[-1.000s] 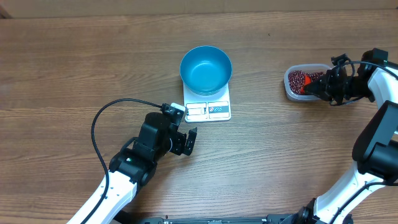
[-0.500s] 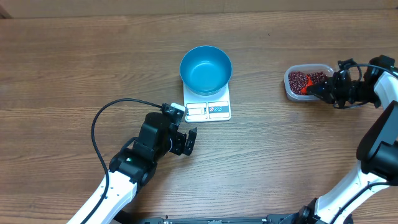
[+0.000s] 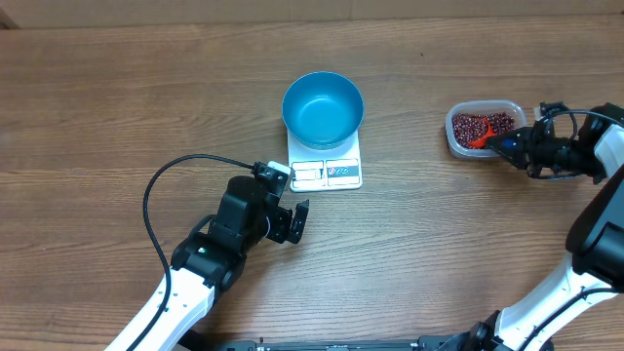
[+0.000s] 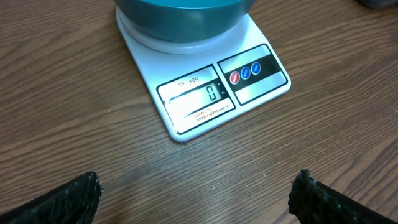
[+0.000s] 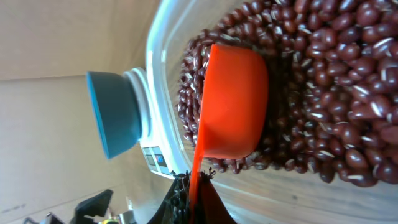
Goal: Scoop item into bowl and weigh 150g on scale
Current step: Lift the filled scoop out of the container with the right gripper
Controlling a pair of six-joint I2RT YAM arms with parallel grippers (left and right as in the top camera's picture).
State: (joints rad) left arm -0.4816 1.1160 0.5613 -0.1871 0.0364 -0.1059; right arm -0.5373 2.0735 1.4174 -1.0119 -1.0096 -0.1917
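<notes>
Gripping: right hand (image 3: 514,146), closed on red plastic scoop (image 3: 477,139).
Beans: small dark red-brown beans (image 3: 485,124) in clear plastic tub (image 3: 452,137), 3 o'clock of round blue plastic bowl (image 3: 323,107).
Bowl: on flat white scale (image 3: 327,175).
Other: left hand (image 3: 296,222), open.

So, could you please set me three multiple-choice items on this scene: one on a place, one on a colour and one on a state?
1. The bowl stands:
A. on the scale
B. beside the scale
C. behind the scale

2. The scoop is:
A. green
B. red
C. white

3. The left claw is:
A. shut on the bowl
B. shut on the scoop
C. open

Answers:
1 A: the left wrist view shows its base on the white platform.
2 B: it shows red among the beans.
3 C: its jaws stand wide apart, holding nothing.
</notes>
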